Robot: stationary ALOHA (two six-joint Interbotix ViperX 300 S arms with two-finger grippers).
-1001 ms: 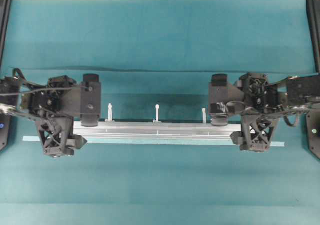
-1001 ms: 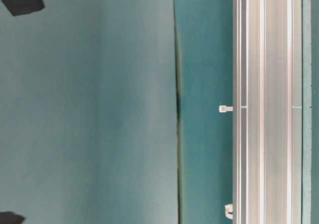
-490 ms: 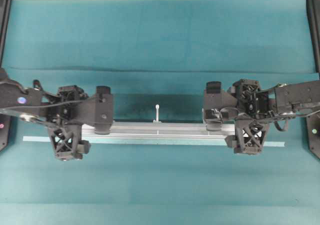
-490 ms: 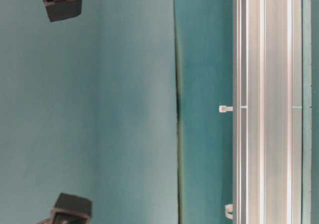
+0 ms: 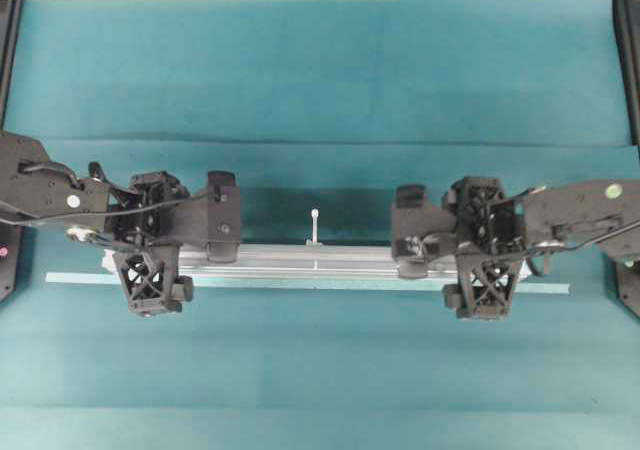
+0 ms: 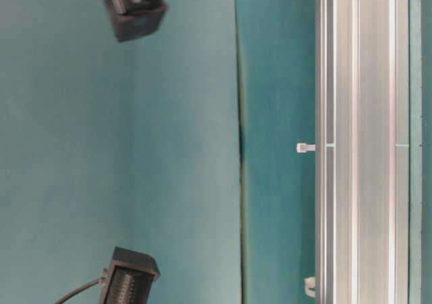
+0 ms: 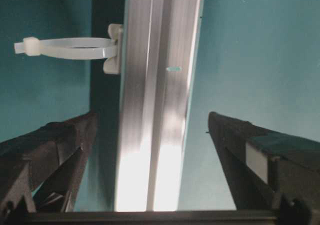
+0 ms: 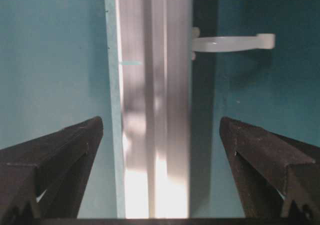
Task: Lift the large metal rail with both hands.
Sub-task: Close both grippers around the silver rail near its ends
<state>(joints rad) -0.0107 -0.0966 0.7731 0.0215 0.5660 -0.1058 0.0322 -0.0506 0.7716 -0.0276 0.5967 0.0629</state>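
In the left wrist view the left gripper (image 7: pixel 152 135) stands wide open, one dark finger (image 7: pixel 55 145) on each side of the large metal rail (image 7: pixel 155 110), which runs straight up the gap without touching either; a white cable tie (image 7: pixel 70 48) sticks out sideways from the rail just beyond. The right gripper (image 8: pixel 160 145) is likewise spread to its full width, its fingers (image 8: pixel 260 155) clear of the rail (image 8: pixel 155 110) on both sides, with another cable tie (image 8: pixel 232 42) ahead; neither gripper holds anything. From overhead, the rail (image 5: pixel 320 263) lies flat on the teal table (image 5: pixel 320 70), parallel to its near edge and somewhat nearer that edge than the far one, just beside the thin pale tape strip (image 5: pixel 80 278). The left gripper (image 5: pixel 175 262) hangs over the rail's left end, the right gripper (image 5: pixel 450 270) over its right part.
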